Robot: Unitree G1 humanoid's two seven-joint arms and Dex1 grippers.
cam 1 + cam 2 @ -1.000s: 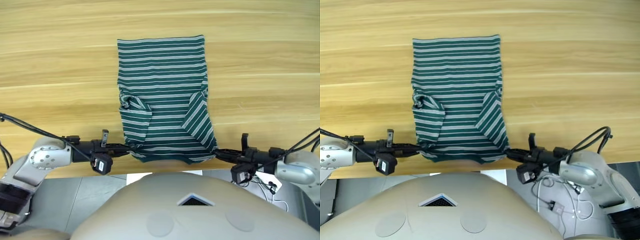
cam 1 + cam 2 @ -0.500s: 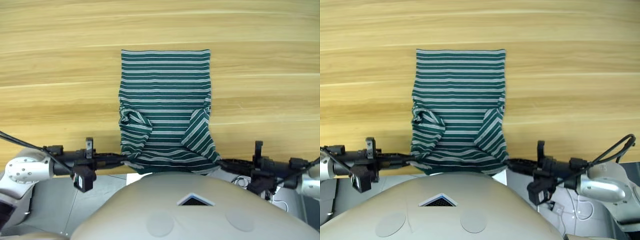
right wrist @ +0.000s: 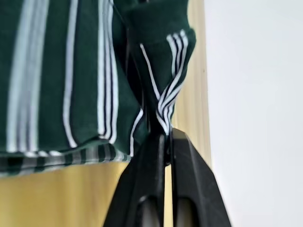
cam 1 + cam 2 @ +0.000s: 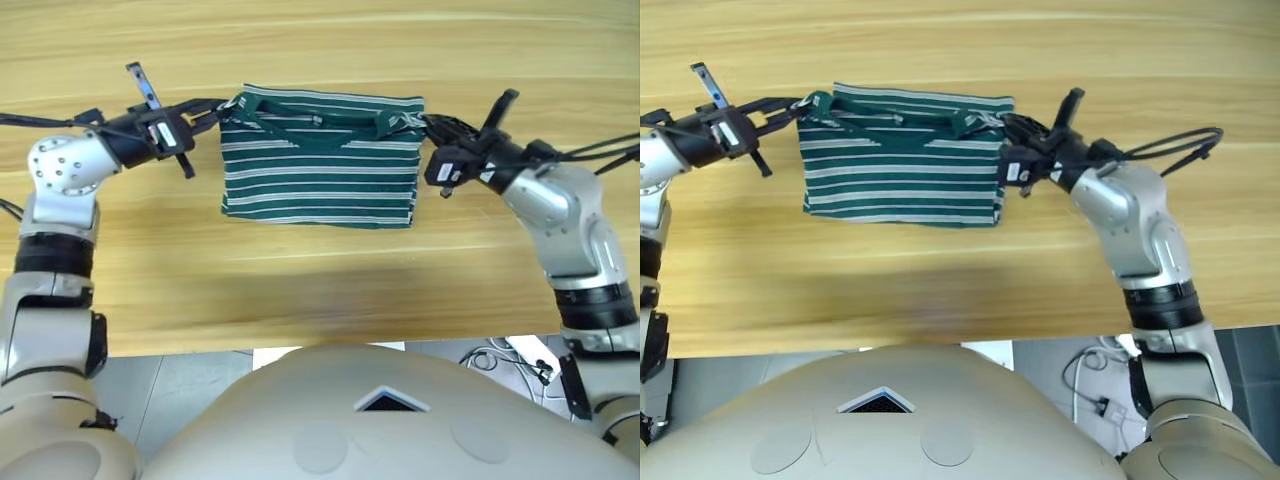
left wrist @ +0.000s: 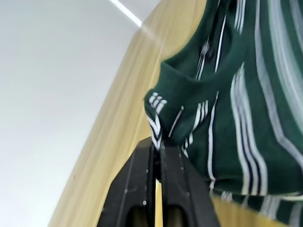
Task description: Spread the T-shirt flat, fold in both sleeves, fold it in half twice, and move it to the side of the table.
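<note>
A green T-shirt with white stripes (image 4: 318,170) hangs doubled over above the wooden table (image 4: 300,280), in the upper middle of the head view, its collar along the top edge. At upper left, the left gripper (image 4: 218,107) is clamped tight on the shirt's top left corner. At upper right, the right gripper (image 4: 428,122) pinches the top right corner, with the cloth bunched between its black fingers (image 3: 182,156)

We see the T-shirt (image 4: 318,170) as soft knitted cloth, matt, dark green with pale woven stripes, gently creased along its upper edge. The table (image 4: 300,270) under it is light wood, smooth, with long grain lines and a faint satin sheen. The jaws look like smooth, matt black plastic.
</note>
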